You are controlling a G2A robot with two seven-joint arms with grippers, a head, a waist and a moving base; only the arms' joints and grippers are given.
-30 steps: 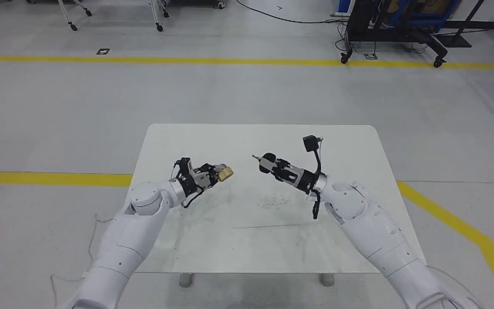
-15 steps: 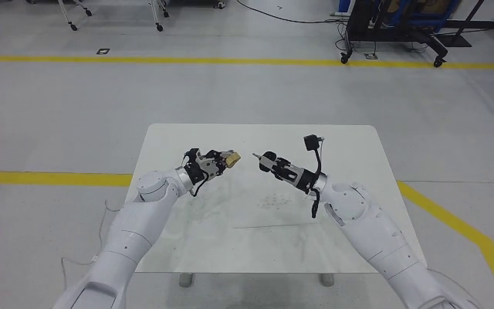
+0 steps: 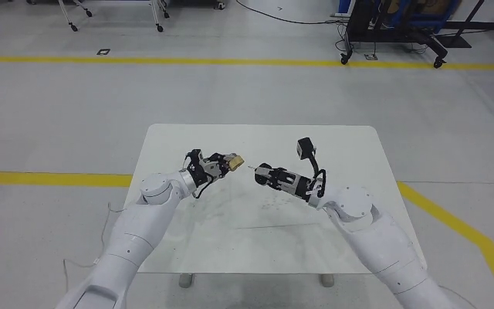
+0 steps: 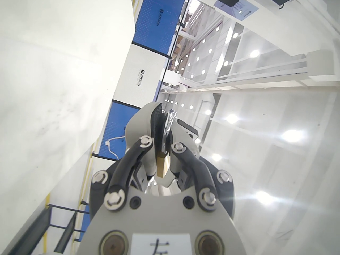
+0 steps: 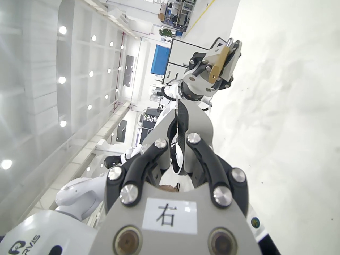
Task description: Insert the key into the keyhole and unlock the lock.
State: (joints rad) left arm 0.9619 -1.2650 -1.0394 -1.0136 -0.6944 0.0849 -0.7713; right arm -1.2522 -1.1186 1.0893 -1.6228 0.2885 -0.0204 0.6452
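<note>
At the middle of the top view, the right gripper (image 3: 259, 173) pinches the thin key (image 5: 175, 123), its tip pointing toward frame left. Just beyond, the left gripper (image 3: 228, 164) clamps the brass lock (image 3: 235, 162). Key and lock do not touch. Both hang above the white table (image 3: 340, 247).

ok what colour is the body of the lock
The lock has a brass-gold body; the right wrist view shows it best.
</note>
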